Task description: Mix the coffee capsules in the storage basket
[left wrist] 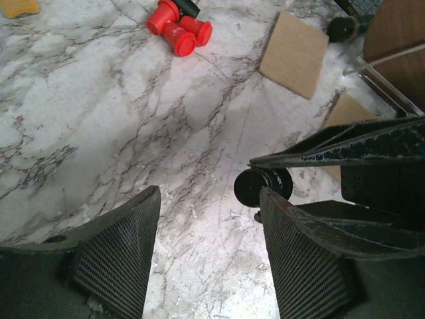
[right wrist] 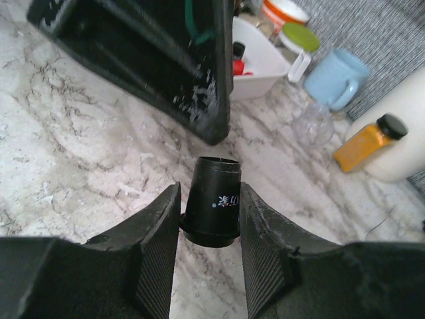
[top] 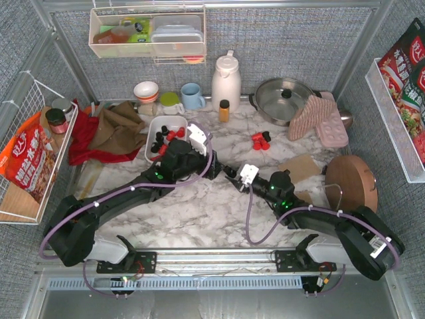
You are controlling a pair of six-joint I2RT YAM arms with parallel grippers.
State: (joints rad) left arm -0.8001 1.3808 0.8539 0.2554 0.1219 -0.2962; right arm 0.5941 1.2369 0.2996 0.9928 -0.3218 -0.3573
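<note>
The white storage basket [top: 157, 126] stands at the back left and holds several red and black capsules [top: 165, 137]. It also shows in the right wrist view [right wrist: 260, 61]. My right gripper [right wrist: 209, 191] is shut on a black capsule [right wrist: 214, 199] and holds it above the marble at mid-table [top: 232, 178]. My left gripper [left wrist: 209, 194] is open and empty, right next to it [top: 214, 166]. The held black capsule [left wrist: 261, 185] shows just past my left gripper's right finger. A few loose red and black capsules [top: 261, 141] lie on the table, and show in the left wrist view [left wrist: 178, 30].
Behind the basket stand a red-and-white bowl [top: 145, 90], a green-lidded jar [top: 170, 102], a blue mug [top: 192, 96], an amber bottle [top: 224, 110] and a white jug [top: 226, 81]. A lidded pan [top: 284, 98], a pink mitt [top: 312, 116], cork squares [top: 299, 167] and a wooden round [top: 350, 183] are on the right. A red cloth [top: 83, 139] lies on the left.
</note>
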